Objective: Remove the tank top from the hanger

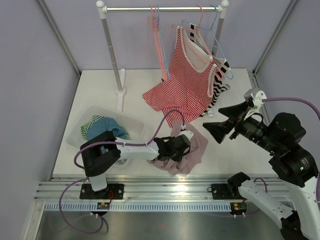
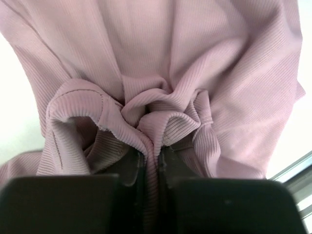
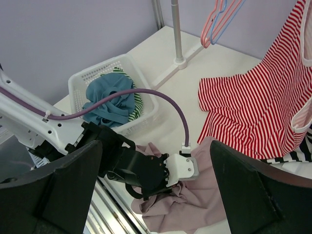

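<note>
Red and white stripes mark the tank top (image 1: 182, 75), hung on its hanger (image 1: 201, 17) at the rail (image 1: 160, 8), its length slanting down-left until the hem rests on the counter (image 1: 100, 90). It lies just up-left of the right gripper (image 1: 216, 121), the nearer arm, jaws spread wide and empty. The left gripper (image 1: 181, 144) has its jaws pinched on a pink top (image 2: 161, 63) lying near the counter's front edge.

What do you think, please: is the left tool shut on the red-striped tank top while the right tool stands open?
Not quite: the left wrist view shows the left tool shut on the pink garment, not the red-striped tank top; the right tool does stand open.
</note>
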Available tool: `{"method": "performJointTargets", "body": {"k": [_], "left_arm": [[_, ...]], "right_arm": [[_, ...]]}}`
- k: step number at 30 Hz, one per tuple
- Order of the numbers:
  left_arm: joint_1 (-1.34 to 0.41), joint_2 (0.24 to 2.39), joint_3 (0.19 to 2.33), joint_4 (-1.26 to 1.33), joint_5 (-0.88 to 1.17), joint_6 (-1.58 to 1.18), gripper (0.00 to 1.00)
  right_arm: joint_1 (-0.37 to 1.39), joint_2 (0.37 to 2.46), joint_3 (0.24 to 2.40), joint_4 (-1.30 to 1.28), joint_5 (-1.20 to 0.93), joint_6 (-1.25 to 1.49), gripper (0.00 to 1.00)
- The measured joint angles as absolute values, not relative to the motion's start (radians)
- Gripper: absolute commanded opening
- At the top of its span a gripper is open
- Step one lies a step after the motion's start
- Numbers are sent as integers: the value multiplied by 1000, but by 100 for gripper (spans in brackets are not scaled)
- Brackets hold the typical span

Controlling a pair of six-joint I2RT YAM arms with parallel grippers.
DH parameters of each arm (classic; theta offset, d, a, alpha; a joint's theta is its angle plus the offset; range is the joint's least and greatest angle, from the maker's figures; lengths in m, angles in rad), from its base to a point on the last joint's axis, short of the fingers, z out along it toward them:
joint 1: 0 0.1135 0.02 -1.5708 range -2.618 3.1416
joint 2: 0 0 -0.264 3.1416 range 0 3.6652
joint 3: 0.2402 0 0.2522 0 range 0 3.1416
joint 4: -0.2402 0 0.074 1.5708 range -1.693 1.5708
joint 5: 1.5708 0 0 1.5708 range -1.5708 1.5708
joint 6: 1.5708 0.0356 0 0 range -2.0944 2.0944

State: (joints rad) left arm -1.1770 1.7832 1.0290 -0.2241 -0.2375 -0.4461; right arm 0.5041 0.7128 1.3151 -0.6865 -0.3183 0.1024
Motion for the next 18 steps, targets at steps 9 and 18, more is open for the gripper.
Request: {"method": "performJointTargets", "body": {"k": [9,18], "left_arm": [[-1200,1573,1015,-373,-311,-485,0],[-1192,1158,1174,-654,-632,-546,0]], "right_arm": [[504,677,1315,-686,-316,103,99],[504,674,1314,-688,-306,103,99]]}}
